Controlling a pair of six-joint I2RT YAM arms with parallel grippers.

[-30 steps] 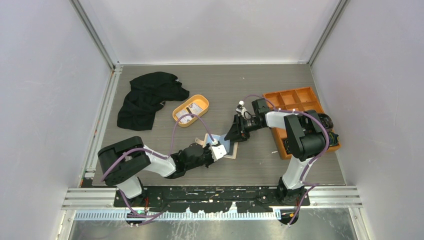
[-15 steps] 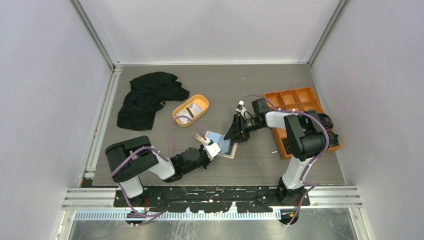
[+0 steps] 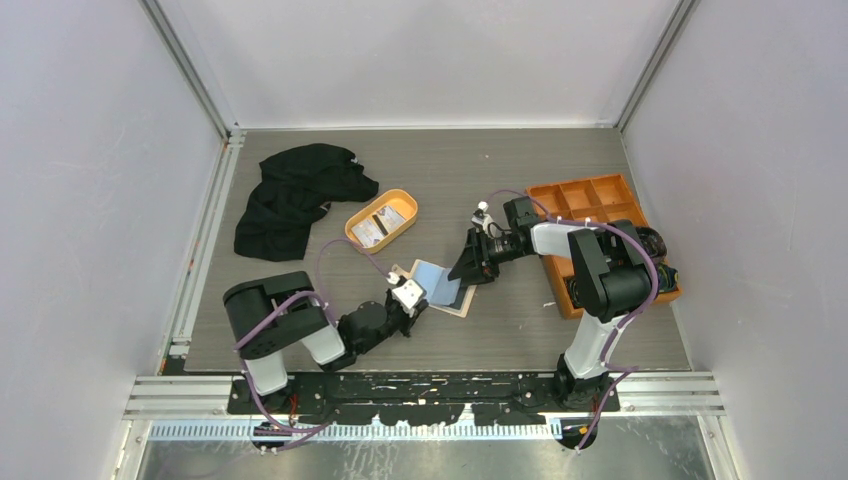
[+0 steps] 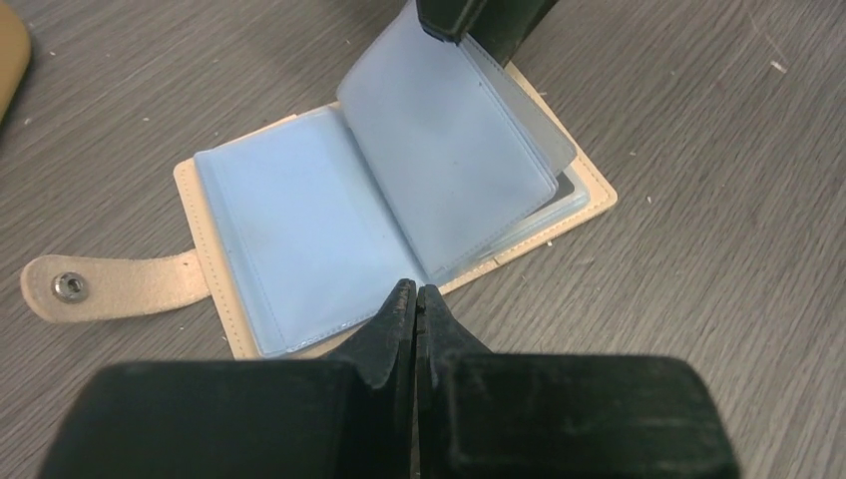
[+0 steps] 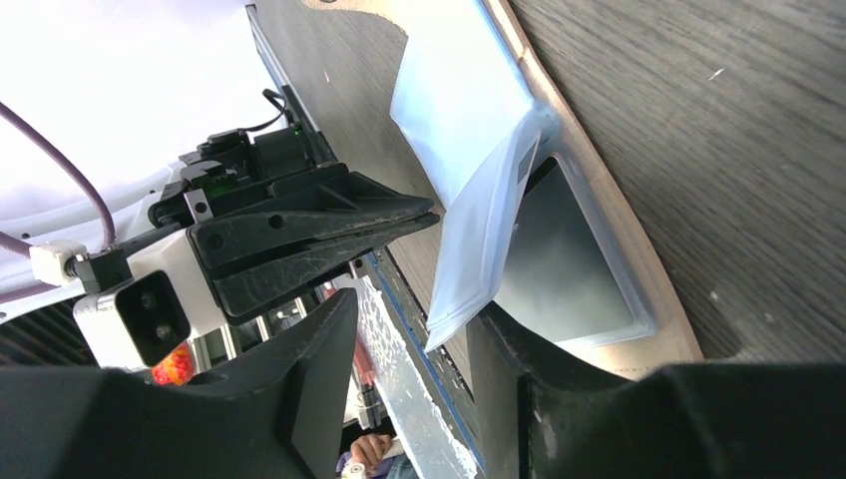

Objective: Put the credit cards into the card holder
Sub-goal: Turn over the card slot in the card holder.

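The card holder lies opened flat in the middle of the table, beige cover down and blue pockets up, with the snap tab stretched out to one side; that way the pockets face us and nothing has to be flipped. One clear blue leaf stands up off the stack instead of lying flat. The right gripper is why; its fingers straddle the leaf's free edge, half spread, and to us it looks propped up rather than pinched. Under that leaf the pocket shows something grey; we can't tell if it's a card.

The left gripper is just off the near edge of the wallet, fingers pressed together on nothing; it's still moving and turning beside the wallet while the right one keeps the page up.

The credit cards are in the orange oval tray, a little way behind the wallet and towards the left, so none is in a hand yet; we'd say a free gripper has to fetch one while the pocket stays open.

Further out there's a black cloth at the back left and an orange compartmented box on the right; neither seems to be in play.
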